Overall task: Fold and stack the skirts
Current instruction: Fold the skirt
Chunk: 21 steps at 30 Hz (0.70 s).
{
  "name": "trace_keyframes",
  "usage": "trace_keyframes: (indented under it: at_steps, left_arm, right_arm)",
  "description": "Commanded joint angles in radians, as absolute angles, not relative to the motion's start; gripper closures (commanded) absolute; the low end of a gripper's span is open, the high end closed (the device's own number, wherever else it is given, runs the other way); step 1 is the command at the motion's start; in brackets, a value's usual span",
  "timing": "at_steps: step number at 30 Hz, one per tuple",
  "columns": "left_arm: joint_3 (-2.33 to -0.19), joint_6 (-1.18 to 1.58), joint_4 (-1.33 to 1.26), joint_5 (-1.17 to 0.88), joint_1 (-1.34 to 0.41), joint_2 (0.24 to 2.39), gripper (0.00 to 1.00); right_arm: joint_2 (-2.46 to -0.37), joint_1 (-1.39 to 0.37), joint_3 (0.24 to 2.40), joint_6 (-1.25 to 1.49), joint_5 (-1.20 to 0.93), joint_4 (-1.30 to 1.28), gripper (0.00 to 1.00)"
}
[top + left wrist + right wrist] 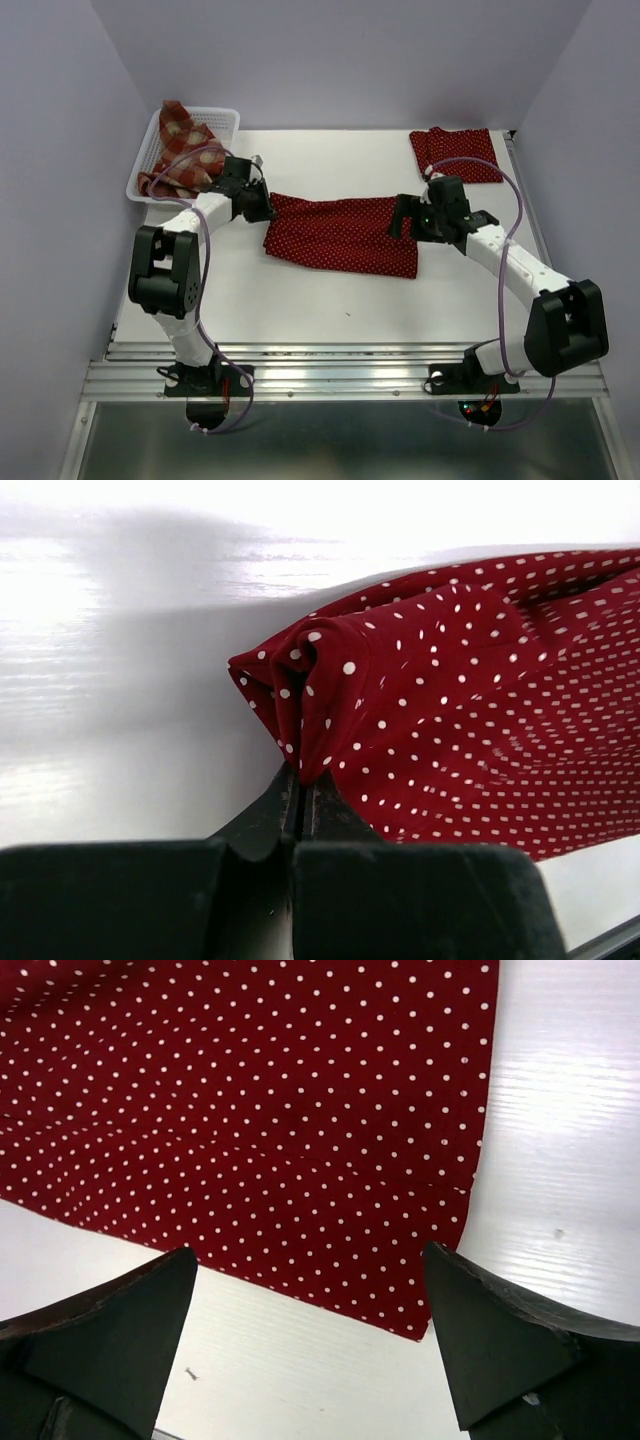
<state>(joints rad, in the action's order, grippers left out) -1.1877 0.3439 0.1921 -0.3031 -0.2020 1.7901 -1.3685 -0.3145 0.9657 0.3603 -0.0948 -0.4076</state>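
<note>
Dark red white-dotted cloth skirt (340, 235) lies spread flat mid-worktop (300, 310), long side running 9 to 3 o'clock. My left jaws are pinched tight on its bunched 9 o'clock edge. My right jaws stand wide, hovering over the 3 o'clock edge, gripping nothing. The second dotted skirt (455, 153) sits folded at 1 o'clock; the red-and-cream plaid skirt (185, 140) is in the white plastic mesh basket (232, 112) at 10 o'clock. To fold well, I reckon: right pinches its corner first, both lift level, cloth taut, edge laid on edge.
</note>
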Motion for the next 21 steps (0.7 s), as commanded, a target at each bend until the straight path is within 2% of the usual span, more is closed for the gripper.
trace_keyframes:
  at_steps: [1,5,15,21]
  left_arm:
    - [-1.193,0.413,0.245,-0.223,-0.215,1.654,1.0]
    - [-1.232,0.449,0.301,-0.186,-0.225,1.625,1.0]
    - [-1.357,0.523,0.445,-0.094,-0.305,1.611,1.0]
    - [-1.413,0.578,0.494,-0.092,-0.325,1.592,1.0]
  right_arm:
    - [-1.394,-0.314,0.985,0.42,-0.207,-0.296,0.0]
    - [-1.434,-0.345,0.985,0.463,-0.319,-0.209,0.0]
    - [-1.627,-0.502,1.127,0.531,-0.272,-0.104,0.0]
    - [-1.805,-0.568,1.288,0.555,-0.089,-0.143,0.0]
